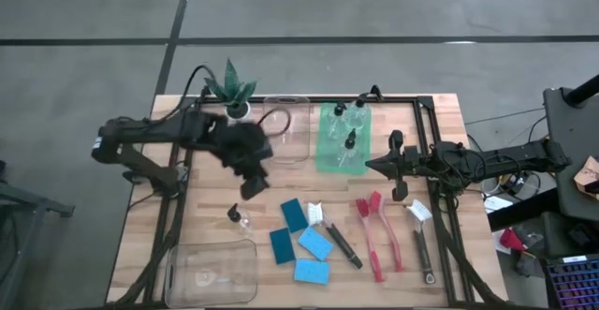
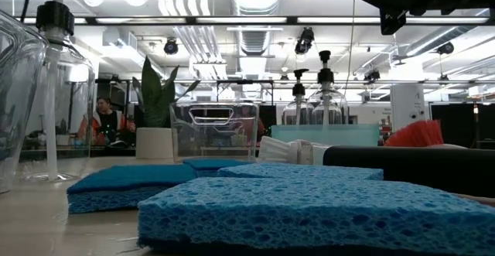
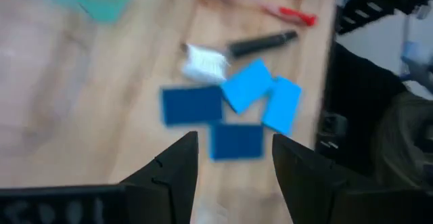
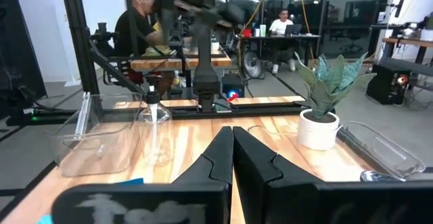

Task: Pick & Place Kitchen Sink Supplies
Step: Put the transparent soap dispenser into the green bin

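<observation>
My left gripper hangs open and empty above the table, just on the far side of a small clear bottle with a black top that stands upright on the wood. Below it lie two dark blue sponges and two light blue sponges, flat on the table. A black brush with white bristles, two red brushes and another black brush lie beside them. My right gripper is shut and empty, held level by the green bin, which holds several bottles.
A clear bin and a potted plant stand at the far edge. Another clear bin sits at the near left corner. Black frame rails run along the table's sides. People sit in the room beyond.
</observation>
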You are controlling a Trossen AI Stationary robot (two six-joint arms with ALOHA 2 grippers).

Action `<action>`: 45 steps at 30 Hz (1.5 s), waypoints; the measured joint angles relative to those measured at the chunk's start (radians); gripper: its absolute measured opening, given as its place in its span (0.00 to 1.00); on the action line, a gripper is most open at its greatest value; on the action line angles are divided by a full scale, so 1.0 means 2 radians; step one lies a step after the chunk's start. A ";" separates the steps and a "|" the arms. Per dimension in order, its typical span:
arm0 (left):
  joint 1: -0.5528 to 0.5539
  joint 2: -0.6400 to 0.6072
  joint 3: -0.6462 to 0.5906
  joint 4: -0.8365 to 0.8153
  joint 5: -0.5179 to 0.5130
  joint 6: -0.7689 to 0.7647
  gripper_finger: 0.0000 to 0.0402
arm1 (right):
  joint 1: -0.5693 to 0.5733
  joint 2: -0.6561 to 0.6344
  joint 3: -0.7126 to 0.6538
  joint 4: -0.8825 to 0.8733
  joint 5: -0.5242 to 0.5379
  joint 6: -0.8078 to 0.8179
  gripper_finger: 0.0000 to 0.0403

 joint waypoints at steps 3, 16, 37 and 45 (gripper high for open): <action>-0.027 -0.005 0.000 -0.028 -0.010 -0.073 0.45 | 0.000 0.000 0.000 0.000 0.000 -0.004 0.02; -0.121 -0.008 0.000 -0.167 -0.069 -0.318 0.45 | 0.000 0.000 0.000 0.002 0.000 -0.008 0.02; -0.169 0.058 0.000 -0.195 -0.109 -0.387 0.46 | 0.000 -0.001 0.002 0.003 0.000 -0.022 0.02; -0.183 0.069 0.000 -0.199 -0.108 -0.390 0.46 | 0.000 -0.001 0.002 0.002 0.000 -0.022 0.02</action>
